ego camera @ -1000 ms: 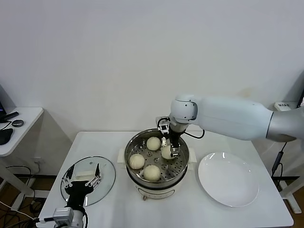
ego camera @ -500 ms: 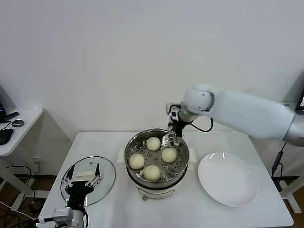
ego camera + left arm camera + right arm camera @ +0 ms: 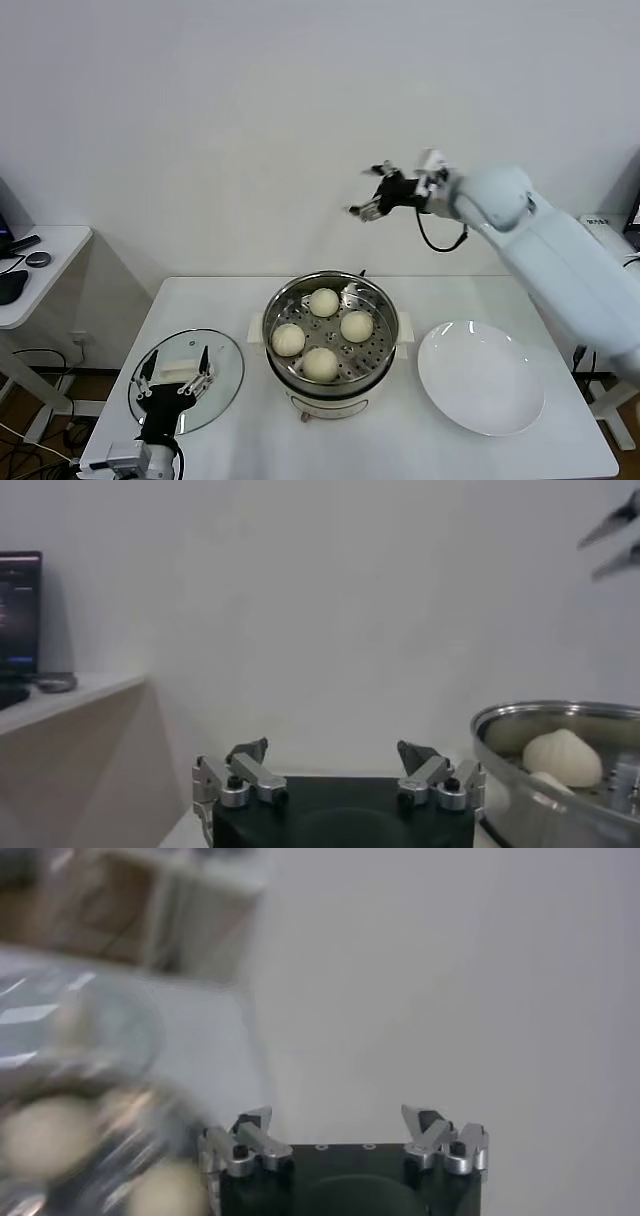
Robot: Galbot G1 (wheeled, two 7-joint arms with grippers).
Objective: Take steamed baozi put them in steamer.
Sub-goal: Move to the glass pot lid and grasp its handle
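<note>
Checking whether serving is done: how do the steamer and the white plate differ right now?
The steamer is a deep, shiny metal pot; the plate is flat and white. The steamer holds four baozi; the plate holds none. Both are round and sit on the table.

Even, bright indoor light filled the scene, with soft shadows on the white table (image 3: 420, 440) and mild glare on the steamer (image 3: 330, 300) rim. In the right wrist view the baozi (image 3: 45, 1133) were smeared by motion blur.
</note>
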